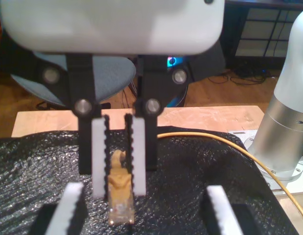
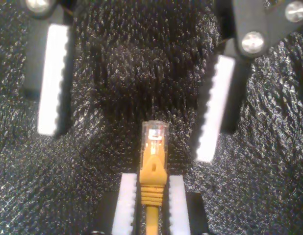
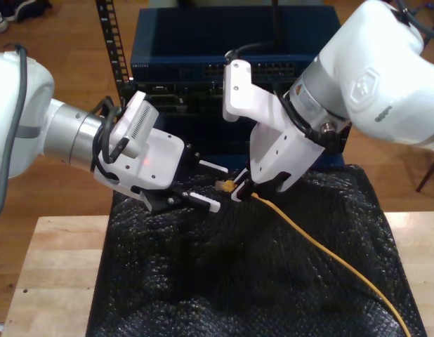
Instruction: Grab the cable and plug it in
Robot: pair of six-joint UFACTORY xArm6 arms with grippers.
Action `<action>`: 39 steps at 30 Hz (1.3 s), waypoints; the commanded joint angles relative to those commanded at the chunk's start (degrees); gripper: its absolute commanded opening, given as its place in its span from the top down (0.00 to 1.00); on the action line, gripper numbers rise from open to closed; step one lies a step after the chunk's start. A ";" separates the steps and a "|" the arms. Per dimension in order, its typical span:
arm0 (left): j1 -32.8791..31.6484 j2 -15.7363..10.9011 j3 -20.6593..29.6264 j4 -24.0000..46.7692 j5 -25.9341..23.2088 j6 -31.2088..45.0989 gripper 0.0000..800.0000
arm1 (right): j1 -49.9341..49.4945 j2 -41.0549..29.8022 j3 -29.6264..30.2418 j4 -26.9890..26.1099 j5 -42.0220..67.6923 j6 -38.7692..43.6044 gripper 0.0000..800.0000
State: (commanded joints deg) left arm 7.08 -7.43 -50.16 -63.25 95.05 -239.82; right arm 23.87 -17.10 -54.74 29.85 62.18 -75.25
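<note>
The yellow-orange cable runs across the black mat from the exterior view's lower right up to my second gripper, which is shut on it just behind the clear plug. In the second wrist view the pads clamp the yellow boot and the plug sticks out ahead of my second gripper. My first gripper faces it from the exterior view's left, open, fingers apart on either side of the plug tip. The first wrist view shows my first gripper open below my second gripper and the plug.
A black foam mat covers the wooden table. Behind it stands a dark blue rack of network gear. An office chair sits beyond the table in the first wrist view, and a silver arm base stands beside the mat.
</note>
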 joint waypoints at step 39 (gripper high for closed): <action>0.26 0.18 0.09 -1.85 -1.85 -0.62 0.62 | -0.26 0.09 0.18 0.35 0.00 0.00 0.99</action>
State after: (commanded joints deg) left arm 7.34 -7.25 -50.08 -65.10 93.21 -240.44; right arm 23.60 -17.01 -54.56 30.20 62.18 -75.25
